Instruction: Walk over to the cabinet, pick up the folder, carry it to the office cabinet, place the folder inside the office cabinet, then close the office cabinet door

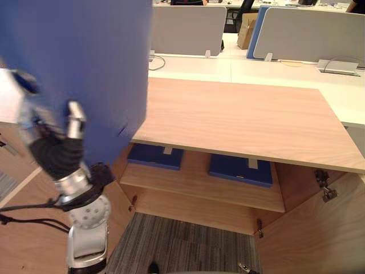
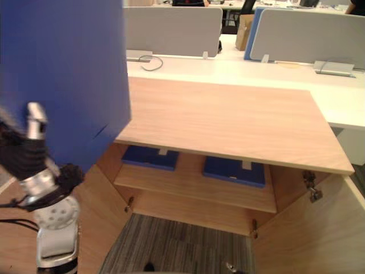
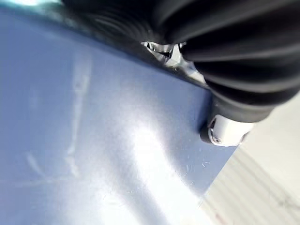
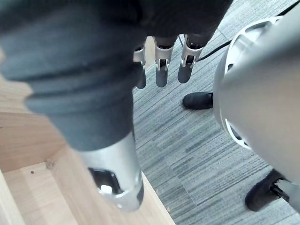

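A big blue folder (image 1: 85, 68) stands upright at the left, in front of the wooden office cabinet (image 1: 239, 120), and hides its left end. My left hand (image 1: 54, 148) is shut on the folder's lower edge, thumb up against the blue face (image 3: 93, 140). Both cabinet doors are swung open; the right door (image 1: 319, 228) shows its hinges. Two more blue folders (image 1: 155, 155) (image 1: 239, 169) lie flat on the inner shelf (image 1: 199, 188). My right hand (image 4: 161, 65) hangs low over the grey carpet, fingers straight and holding nothing.
White desks (image 1: 256, 71) with grey partition screens (image 1: 188, 28) run behind the cabinet, a cardboard box (image 1: 247, 28) beyond them. Grey striped carpet (image 1: 182, 245) lies between the open doors. A wooden door panel (image 4: 28, 187) is close beside my right hand.
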{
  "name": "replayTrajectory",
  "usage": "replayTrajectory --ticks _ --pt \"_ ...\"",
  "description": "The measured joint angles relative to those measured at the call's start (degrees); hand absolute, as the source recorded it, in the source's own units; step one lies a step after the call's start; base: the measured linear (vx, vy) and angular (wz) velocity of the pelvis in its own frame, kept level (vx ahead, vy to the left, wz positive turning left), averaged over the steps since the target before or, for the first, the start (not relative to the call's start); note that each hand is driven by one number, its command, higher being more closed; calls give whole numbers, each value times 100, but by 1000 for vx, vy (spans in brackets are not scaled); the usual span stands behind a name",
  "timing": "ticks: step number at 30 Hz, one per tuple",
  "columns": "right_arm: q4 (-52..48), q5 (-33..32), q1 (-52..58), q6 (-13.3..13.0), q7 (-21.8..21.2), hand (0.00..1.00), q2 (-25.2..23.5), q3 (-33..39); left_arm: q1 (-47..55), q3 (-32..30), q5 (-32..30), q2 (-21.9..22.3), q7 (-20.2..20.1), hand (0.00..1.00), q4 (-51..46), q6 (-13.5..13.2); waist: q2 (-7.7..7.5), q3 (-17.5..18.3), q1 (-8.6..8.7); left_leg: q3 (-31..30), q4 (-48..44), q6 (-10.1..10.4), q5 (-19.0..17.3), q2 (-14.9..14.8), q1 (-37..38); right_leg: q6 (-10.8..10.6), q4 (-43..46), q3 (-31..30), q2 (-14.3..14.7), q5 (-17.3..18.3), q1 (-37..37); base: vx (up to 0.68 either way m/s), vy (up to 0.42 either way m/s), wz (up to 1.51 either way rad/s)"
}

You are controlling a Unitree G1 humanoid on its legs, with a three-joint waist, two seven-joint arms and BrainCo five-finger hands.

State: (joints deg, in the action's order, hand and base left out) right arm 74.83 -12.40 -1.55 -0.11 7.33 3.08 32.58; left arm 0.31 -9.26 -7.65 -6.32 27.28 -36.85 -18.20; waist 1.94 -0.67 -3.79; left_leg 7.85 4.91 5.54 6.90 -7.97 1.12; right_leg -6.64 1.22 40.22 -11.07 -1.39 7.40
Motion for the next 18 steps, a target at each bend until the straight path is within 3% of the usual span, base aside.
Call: replayTrajectory --ticks 2,4,7,10,13,16,18 --pt "-23 -93 15 1 -69 0 -1 -11 0 -125 1853 187 -652 100 -24 -349 -7 -7 -1 -36 1 -5 2 24 -16 0 30 25 -30 29 1 -29 28 8" --pt "-48 -855 14 -82 -66 0 -21 -26 18 -109 3236 359 -1217 100 -26 -456 -21 -26 -2 -41 2 -7 3 30 -26 -1 45 27 -42 33 -12 -17 13 2" --pt "-224 -1594 45 -297 2 0 -80 -279 196 75 4726 550 -1792 100 -23 -555 -49 -70 61 -23 3 -25 17 37 -30 -3 68 15 -59 27 -37 -20 18 -1" --pt "-1203 -1802 252 -428 151 0 -190 -600 579 220 5387 739 -2057 100 -22 -598 -50 -117 142 128 3 -41 9 44 -13 -16 113 -135 -93 11 -167 -24 39 -23" --pt "-3198 -1773 651 -634 522 0 -430 -834 1066 274 5881 892 -2217 100 79 -575 -49 -135 305 352 2 -73 -19 44 8 1 121 -328 -110 -8 -266 1 38 -36" --pt "-5635 -1310 1088 -828 949 0 -732 -1340 1552 279 6146 895 -2265 100 216 -383 -52 -145 442 674 1 -69 -92 20 144 16 129 -641 -108 -37 -362 -3 26 -45" --pt "-6671 -1071 1215 -854 1095 0 -726 -1474 1696 350 6139 903 -2272 100 217 -244 -61 -163 480 804 0 -60 -127 20 211 12 128 -786 -110 -62 -394 -4 20 -39"
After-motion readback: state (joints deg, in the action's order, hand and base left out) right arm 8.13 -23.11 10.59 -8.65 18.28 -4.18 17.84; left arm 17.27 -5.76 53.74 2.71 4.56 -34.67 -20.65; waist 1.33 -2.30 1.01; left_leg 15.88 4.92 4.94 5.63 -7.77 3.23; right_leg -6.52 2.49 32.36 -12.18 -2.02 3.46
